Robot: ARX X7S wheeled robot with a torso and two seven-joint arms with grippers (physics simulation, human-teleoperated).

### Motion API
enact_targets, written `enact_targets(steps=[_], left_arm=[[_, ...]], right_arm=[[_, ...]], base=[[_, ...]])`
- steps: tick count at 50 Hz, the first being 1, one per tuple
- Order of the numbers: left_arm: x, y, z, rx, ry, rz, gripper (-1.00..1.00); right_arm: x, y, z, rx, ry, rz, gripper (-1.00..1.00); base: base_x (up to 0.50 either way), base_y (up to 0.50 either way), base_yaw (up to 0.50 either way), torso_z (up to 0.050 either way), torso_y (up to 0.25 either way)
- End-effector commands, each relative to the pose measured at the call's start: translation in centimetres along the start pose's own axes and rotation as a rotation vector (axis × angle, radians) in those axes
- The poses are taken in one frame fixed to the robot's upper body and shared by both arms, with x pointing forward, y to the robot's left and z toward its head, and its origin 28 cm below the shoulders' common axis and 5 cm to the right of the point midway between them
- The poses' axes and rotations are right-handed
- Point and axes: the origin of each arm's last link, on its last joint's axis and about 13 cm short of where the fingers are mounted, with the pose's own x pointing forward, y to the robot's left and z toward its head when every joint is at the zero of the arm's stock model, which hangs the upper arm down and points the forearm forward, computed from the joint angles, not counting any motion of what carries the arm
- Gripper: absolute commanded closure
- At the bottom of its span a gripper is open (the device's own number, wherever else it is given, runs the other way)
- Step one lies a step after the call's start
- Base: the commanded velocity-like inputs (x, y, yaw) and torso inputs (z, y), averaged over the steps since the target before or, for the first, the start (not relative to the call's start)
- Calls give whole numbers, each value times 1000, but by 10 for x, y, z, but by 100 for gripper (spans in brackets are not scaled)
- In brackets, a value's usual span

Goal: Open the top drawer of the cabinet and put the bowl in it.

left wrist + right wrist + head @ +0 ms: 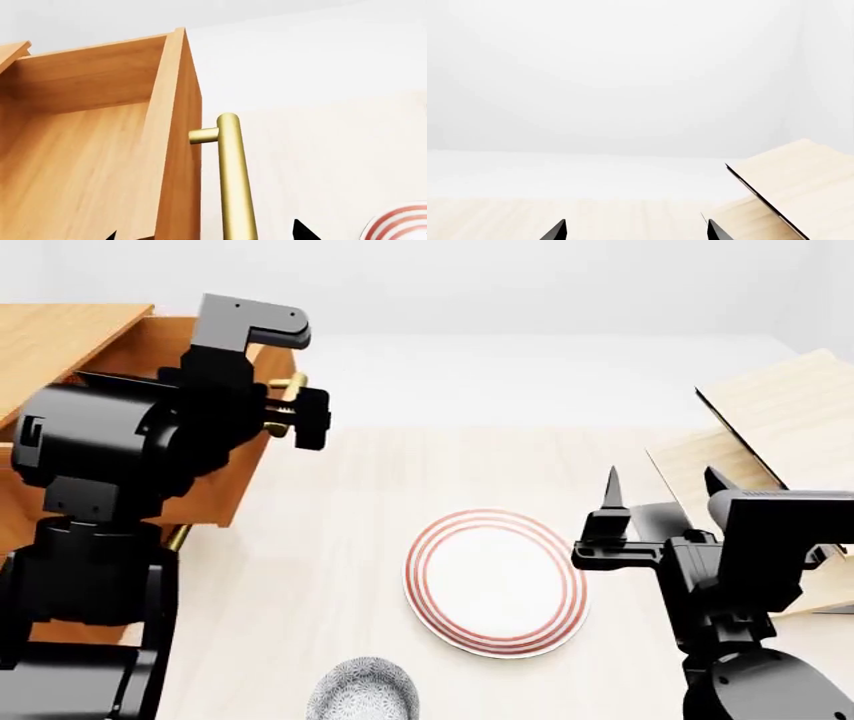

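From the left: cabinet (67, 350) sits at the counter's (334, 540) left edge, and its top drawer (87, 150) looks pulled out already, interior bare wood in the left wrist view. My left gripper (296, 410) is at the brass handle (237, 185); jaws look spread w/ the bar between the tips, but I can't tell if they touch it. So I judge the opening step is about done. Moving right: bowl (363, 692) is on the counter near the front edge, just beside the red-ringed plate (497, 582), well apart from the drawer. Right gripper (607, 515) hovers right of the plate, jaws spread, nothing in them, rack (787, 420) beyond it. Next, I think: let go of the handle, then reach down to the bowl & pinch its rim.
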Motion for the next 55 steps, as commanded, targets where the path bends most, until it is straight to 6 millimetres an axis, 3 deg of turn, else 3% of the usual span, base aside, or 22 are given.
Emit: enact_targets(steps=[1, 44, 50, 55], left_arm=[[-1, -18, -7, 18, 30, -116, -100], [-34, -70, 4, 70, -30, -332, -100], [-39, -62, 21, 19, -97, -312, -100], [-53, -48, 45, -19, -192, -283, -100]], right_arm=[[0, 0, -1, 2, 2, 0, -100], [1, 1, 1, 0, 0, 6, -100], [1, 0, 1, 1, 1, 4, -100], [2, 1, 0, 1, 2, 5, -100]], base=[[0, 0, 0, 0, 0], [-4, -1, 0, 0, 3], [-4, -4, -5, 0, 3], [0, -3, -5, 0, 2]])
